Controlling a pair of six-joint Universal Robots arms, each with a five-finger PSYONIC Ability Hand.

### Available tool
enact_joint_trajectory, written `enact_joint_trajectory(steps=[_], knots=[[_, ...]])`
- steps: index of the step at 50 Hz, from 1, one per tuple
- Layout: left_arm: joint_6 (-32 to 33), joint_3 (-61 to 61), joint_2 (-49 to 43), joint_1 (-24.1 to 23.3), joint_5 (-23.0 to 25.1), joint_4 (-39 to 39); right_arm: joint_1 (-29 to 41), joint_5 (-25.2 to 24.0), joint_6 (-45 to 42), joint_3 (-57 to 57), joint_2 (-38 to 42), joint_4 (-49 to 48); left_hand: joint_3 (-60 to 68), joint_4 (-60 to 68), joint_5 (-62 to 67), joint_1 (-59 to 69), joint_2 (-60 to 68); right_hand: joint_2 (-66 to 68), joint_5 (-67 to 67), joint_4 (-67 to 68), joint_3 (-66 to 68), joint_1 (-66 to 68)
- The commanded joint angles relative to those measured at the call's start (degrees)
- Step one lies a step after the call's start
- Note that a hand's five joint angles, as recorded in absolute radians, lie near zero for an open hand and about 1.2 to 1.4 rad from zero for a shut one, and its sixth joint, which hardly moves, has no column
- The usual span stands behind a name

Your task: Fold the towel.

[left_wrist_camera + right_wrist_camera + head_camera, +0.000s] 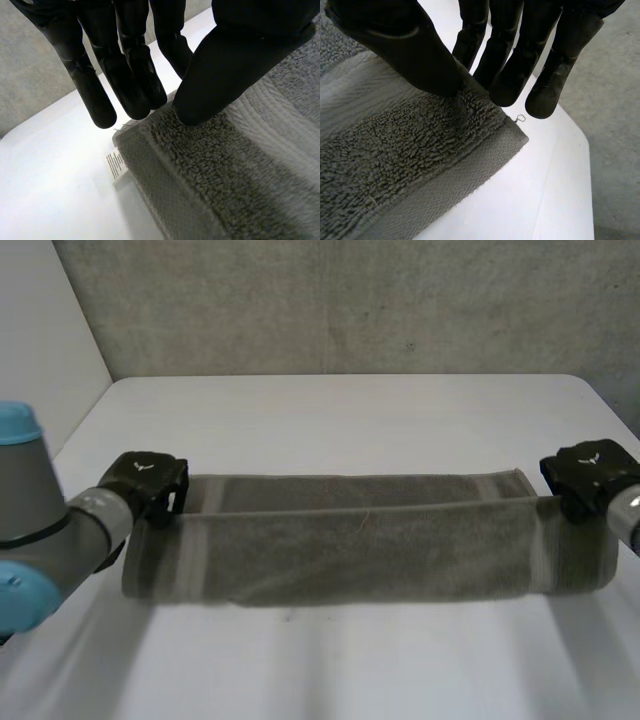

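The grey towel [360,550] is lying across the frame's middle, with the left hand [148,480] at mid-left and the right hand [590,472] at mid-right each pinching an end corner, apparently finishing a lengthwise fold that is calling for level lowering, then release.

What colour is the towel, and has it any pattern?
Grey-brown towel, plain except a paler band near each end; the head view shows it best.
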Motion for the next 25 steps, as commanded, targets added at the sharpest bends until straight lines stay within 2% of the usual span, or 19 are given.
enact_joint_trajectory(steps=[1, 4, 6, 11, 17, 24, 25], knots=[[-0.34, 14.3, -13.01, -0.83, -0.15, 0.76, 3.3, 4.17, 1.45, -10.19, 9.96, -3.82, 10.3, 10.24, 10.75, 11.23, 10.23, 3.54, 3.0, 3.04, 3.43, 2.91], [-0.25, 17.14, -15.15, -1.18, -0.41, 0.85, 4.97, 4.44, 1.37, -15.11, 14.09, -4.52, 10.3, 10.24, 10.75, 11.23, 10.23, 3.54, 3.0, 3.04, 3.43, 2.91], [-0.25, 23.52, -19.78, -1.97, -0.58, 0.76, 5.58, 4.61, 1.37, -17.49, 15.94, -4.79, 10.3, 10.24, 10.75, 11.23, 10.23, 3.54, 3.0, 3.04, 3.43, 2.91], [-0.25, 31.0, -24.71, -2.68, -2.42, 0.67, 7.77, 7.33, 0.93, -26.26, 22.78, -4.79, 10.3, 10.24, 10.75, 11.23, 10.23, 3.54, 3.0, 3.04, 3.43, 2.91], [-0.34, 37.69, -29.37, -3.47, -3.66, 0.58, 9.01, 8.65, 0.75, -30.67, 26.13, -4.79, 10.3, 10.24, 10.75, 11.23, 10.23, 3.54, 3.0, 3.04, 3.43, 2.91], [-0.6, 39.73, -31.4, -3.64, -3.75, 0.67, 9.8, 9.45, 0.58, -33.75, 28.68, -4.35, 10.3, 10.24, 10.75, 11.23, 10.23, 3.54, 3.0, 3.04, 3.43, 2.91], [-0.95, 39.73, -31.58, -3.64, -3.75, 0.76, 9.89, 9.79, 0.58, -34.01, 28.94, -4.26, 10.3, 10.24, 10.75, 11.23, 10.23, -9.22, -9.76, -9.73, -9.34, -9.86]])
